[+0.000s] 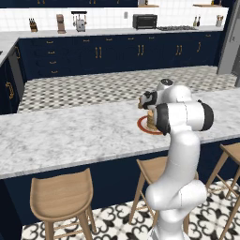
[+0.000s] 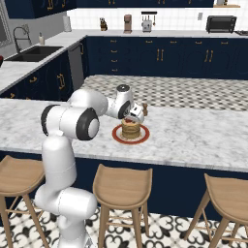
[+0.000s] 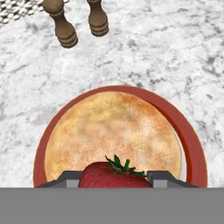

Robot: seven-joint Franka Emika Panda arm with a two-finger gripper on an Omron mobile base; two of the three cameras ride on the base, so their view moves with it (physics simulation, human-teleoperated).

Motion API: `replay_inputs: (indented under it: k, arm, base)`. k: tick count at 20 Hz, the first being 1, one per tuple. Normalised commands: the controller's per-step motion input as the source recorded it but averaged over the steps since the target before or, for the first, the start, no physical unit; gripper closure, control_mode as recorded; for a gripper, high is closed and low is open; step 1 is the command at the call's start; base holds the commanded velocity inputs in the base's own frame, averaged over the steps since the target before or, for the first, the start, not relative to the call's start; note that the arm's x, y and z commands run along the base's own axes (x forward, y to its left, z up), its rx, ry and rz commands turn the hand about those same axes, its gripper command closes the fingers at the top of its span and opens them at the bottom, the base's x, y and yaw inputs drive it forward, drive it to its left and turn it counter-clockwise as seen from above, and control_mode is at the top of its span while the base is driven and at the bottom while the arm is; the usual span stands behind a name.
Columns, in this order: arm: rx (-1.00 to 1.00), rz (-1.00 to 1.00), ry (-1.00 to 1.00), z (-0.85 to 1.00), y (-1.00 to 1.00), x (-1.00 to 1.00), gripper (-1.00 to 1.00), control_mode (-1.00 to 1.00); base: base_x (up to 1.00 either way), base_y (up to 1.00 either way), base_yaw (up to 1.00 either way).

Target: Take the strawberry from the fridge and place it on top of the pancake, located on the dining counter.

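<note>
Gripper (image 3: 114,181): pinching the strawberry (image 3: 114,176) between its two fingers, poised directly above the pancake (image 3: 113,133). Strawberry: red, green leafy cap, held over the near part of the stack; whether it touches the top cannot be told. Pancake: golden-brown round stack on a red-rimmed plate (image 3: 192,144), standing on the marble desk (image 2: 193,135). Two brown shakers (image 3: 61,24): upright on the desk, beyond the plate, near each other. Wooden stools (image 2: 121,186): lined up along the navy base of the desk, beside the robot.
</note>
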Motion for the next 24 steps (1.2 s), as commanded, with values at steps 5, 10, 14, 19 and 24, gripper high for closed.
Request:
replay_inputs:
  k: [5,10,14,19,24]
  arm:
    - [0.00,0.00,0.00,-0.20,-0.04,0.03,1.00,-1.00]
    - [0.00,0.00,0.00,-0.14,-0.02,0.01,-1.00,-1.00]
    - [0.01,0.00,0.00,-0.05,0.00,-0.23,-1.00,-1.00]
    - [0.01,0.00,-0.01,0.00,0.00,-0.18,-1.00,-1.00]
    - [0.00,0.00,-0.01,0.12,0.00,-0.27,-1.00,-1.00]
  base:
    - [0.00,0.00,0.00]
    - [0.00,0.00,0.00]
    - [0.00,0.00,0.00]
    - [0.00,0.00,0.00]
    - [0.00,0.00,0.00]
